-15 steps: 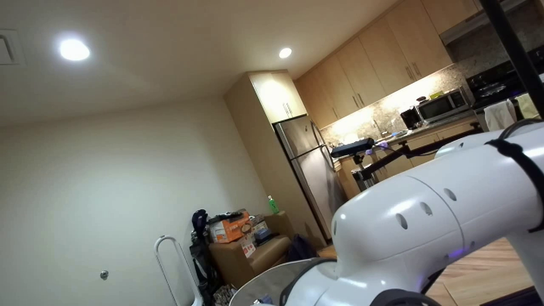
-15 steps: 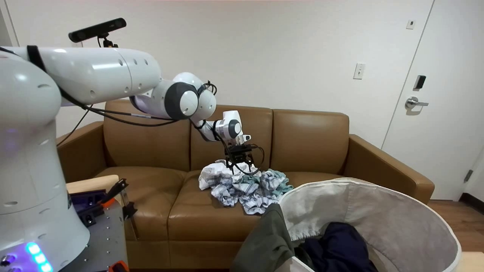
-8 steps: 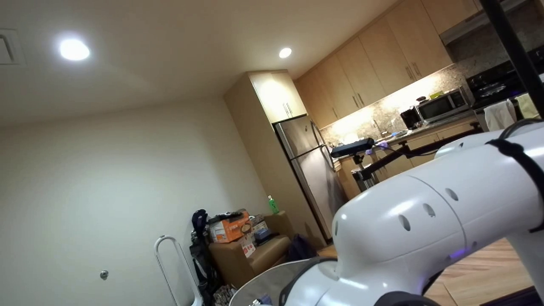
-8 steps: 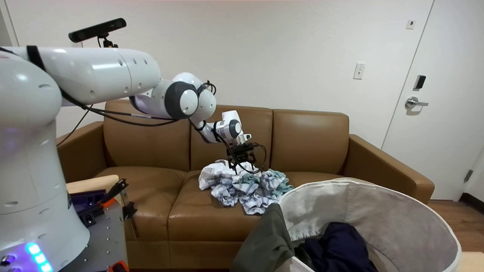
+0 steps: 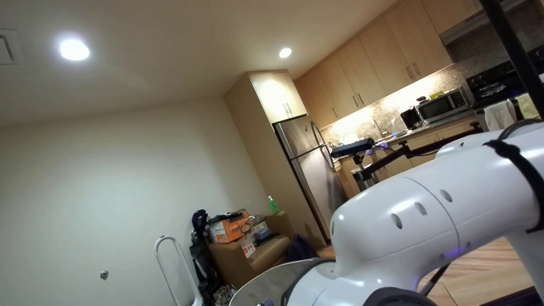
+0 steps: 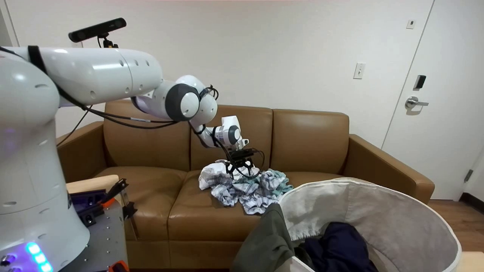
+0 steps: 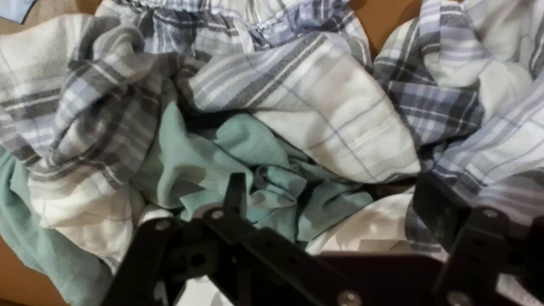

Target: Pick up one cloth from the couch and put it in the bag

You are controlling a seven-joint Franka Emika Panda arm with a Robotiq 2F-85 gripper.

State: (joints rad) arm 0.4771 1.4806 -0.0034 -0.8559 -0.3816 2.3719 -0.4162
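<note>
Gripper (image 7: 335, 199): fingers wide apart | pointing down at cloth pile (image 6: 245, 190) on couch (image 6: 211, 223) | green cloth (image 7: 250, 142), plaid cloth (image 7: 323, 97) visible beneath the gap | fingertip contact unclear

The couch (image 6: 310, 141) is covered in smooth, semi-glossy, leather-like material; on it, matt, wrinkled cloths (image 6: 249, 192) are seen. Before it, the bag (image 6: 342, 202) is lined with matt fabric, the robot arm (image 6: 109, 73) glossily cased.
</note>
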